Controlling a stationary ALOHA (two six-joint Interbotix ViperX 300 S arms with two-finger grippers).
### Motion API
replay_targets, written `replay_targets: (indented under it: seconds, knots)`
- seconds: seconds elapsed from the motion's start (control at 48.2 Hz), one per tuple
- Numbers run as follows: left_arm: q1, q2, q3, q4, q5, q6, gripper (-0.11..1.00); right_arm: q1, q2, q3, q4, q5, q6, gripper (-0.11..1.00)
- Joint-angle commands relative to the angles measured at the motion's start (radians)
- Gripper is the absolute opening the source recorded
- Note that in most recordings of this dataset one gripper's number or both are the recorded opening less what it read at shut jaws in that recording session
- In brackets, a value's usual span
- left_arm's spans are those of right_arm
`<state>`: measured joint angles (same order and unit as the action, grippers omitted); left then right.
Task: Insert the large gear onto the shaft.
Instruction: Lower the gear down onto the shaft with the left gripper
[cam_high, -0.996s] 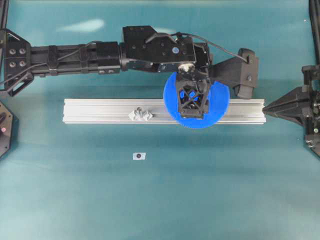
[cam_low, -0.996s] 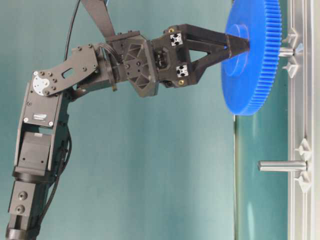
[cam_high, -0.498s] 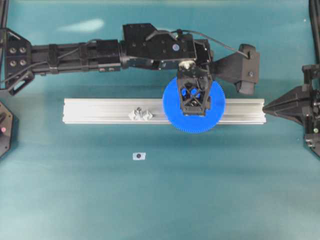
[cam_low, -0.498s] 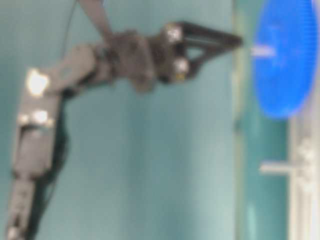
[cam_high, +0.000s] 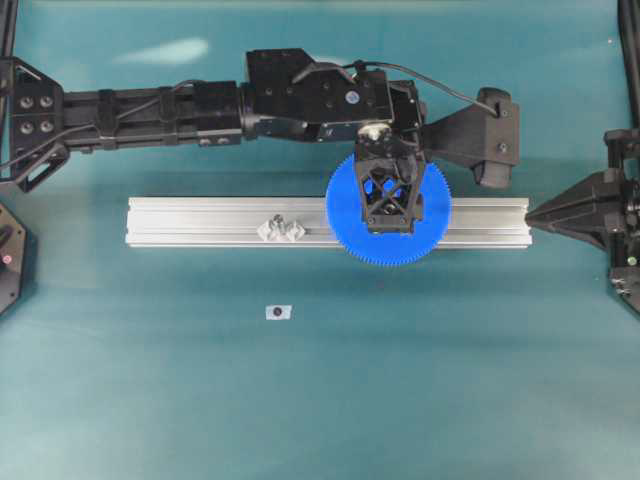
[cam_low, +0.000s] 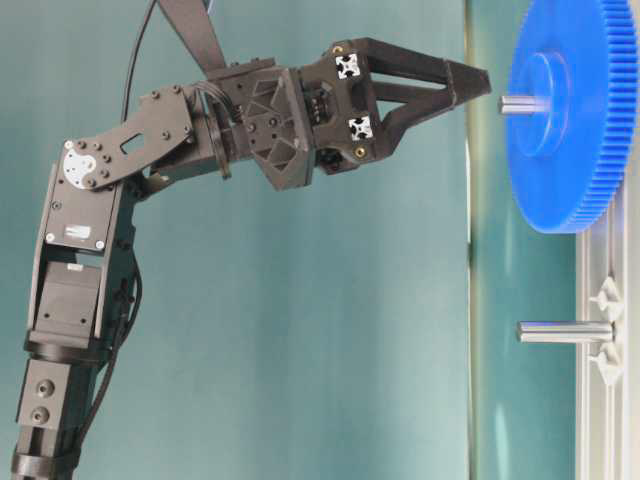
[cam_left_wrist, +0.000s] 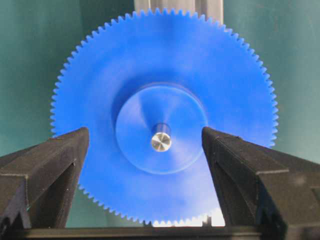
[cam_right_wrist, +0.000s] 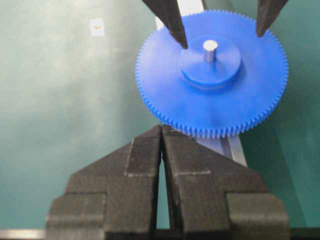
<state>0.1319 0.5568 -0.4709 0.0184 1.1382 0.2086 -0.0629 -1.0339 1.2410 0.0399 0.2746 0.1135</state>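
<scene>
Left gripper (cam_low: 478, 85) stands spread wide, clear of the large gear (cam_low: 571, 110), holding nothing. Gear sits on the shaft (cam_left_wrist: 161, 141) at upper right of the table-level view, pin tip poking through the hub, resting flat over the aluminium rail (cam_high: 200, 220). Likely stiff, light plastic, slick faces (best taken across the raised hub, not the fine teeth). Left arm reaches in from upper left of the overhead view, wrist bent down over the gear. Right gripper (cam_right_wrist: 161, 145) is pressed together, parked at right edge.
</scene>
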Motion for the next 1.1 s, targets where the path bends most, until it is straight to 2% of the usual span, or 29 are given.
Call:
replay_targets:
  seconds: [0.0, 0.768, 1.079]
  knots:
    - [-0.005, -0.031, -0.025, 0.003, -0.003, -0.003, 0.87, -0.002, 0.005, -0.014, 0.002, -0.003, 0.014, 0.09]
    - [-0.028, -0.078, -0.02, 0.003, -0.038, -0.029, 0.87, -0.002, 0.003, -0.012, 0.006, -0.003, 0.015, 0.09]
    - [-0.028, -0.172, 0.077, 0.002, -0.118, -0.055, 0.87, -0.002, -0.015, -0.012, 0.006, 0.014, 0.015, 0.09]
